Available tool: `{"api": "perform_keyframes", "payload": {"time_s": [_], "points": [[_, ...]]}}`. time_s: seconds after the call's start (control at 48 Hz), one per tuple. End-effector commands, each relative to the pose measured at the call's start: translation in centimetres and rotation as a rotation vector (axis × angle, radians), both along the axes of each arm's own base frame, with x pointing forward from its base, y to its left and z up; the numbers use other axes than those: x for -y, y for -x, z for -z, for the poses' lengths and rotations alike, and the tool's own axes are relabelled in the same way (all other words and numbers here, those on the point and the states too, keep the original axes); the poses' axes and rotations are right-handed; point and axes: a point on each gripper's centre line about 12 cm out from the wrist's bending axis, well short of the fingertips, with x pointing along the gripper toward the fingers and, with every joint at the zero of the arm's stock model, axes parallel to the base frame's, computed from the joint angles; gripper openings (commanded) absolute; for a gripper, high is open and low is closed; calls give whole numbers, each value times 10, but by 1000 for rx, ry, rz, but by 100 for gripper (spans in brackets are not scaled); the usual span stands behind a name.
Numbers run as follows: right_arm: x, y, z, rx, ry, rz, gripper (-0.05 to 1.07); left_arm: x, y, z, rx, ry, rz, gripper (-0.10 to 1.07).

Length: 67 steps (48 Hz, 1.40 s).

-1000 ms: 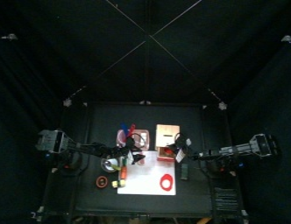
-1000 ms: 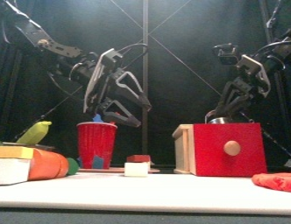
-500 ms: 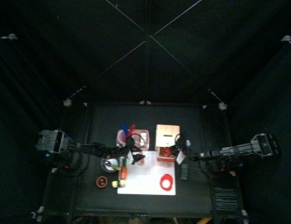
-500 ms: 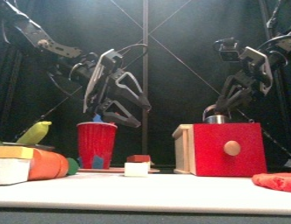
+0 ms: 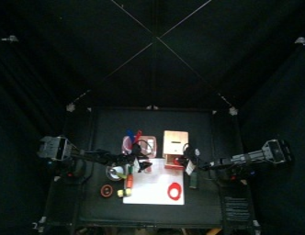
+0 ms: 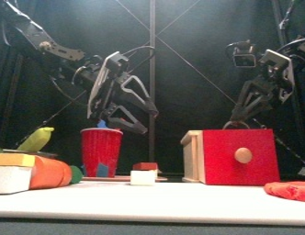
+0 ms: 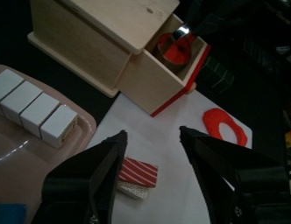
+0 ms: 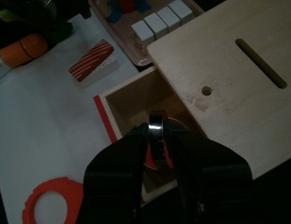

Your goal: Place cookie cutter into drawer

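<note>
Since a second ago the right gripper (image 6: 237, 125) has shifted a little above the open tray of the light-tan wooden drawer box with its red front panel (image 6: 241, 156). Its black jaws stand apart over the tray, with a silvery ring at their tips. From the right wrist, the small silvery hollow cookie cutter (image 8: 158, 157) lies inside the pulled-out tray, below and between the jaws; whether they touch it cannot be told. From the left wrist, it shows as a red shape in the same tray (image 7: 176, 52). The left gripper (image 6: 120, 117) hangs open above the white sheet, unmoved
</note>
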Motion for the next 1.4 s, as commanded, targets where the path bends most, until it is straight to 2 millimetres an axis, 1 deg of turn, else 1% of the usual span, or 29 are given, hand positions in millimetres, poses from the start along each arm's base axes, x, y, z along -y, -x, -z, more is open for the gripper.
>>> {"api": "perform_keyframes", "payload": {"time_s": [0.0, 0.208, 0.375, 0.479, 0.542, 0.625, 0.792, 0.979, 1.083, 1.375], "points": [[-1, -4, -7, 24, -4, -4, 67, -4, -3, -7, 28, -9, -12, 88], [-2, -6, -11, 34, -4, -7, 75, -12, -7, -13, 56, -14, -35, 88], [-3, -6, -17, 56, -8, -11, 75, -24, -15, -21, 81, -20, -63, 87], [-8, -8, -20, 68, -16, -35, 75, -32, -22, -22, 88, -22, -83, 86], [-9, -8, -21, 71, -14, -41, 75, -39, -26, -22, 87, -22, -97, 84], [-9, -8, -20, 69, -12, -41, 75, -44, -30, -22, 86, -25, -102, 82], [-7, -7, -19, 65, -7, -30, 75, -45, -33, -23, 90, -34, -96, 80], [-7, -8, -23, 75, -6, -30, 75, -44, -32, -23, 90, -34, -95, 80], [-7, -7, -22, 75, -11, -26, 75, -44, -31, -20, 83, -34, -95, 80], [-9, -8, -24, 79, -28, -27, 75, -44, -30, -21, 84, -34, -95, 80]]}}
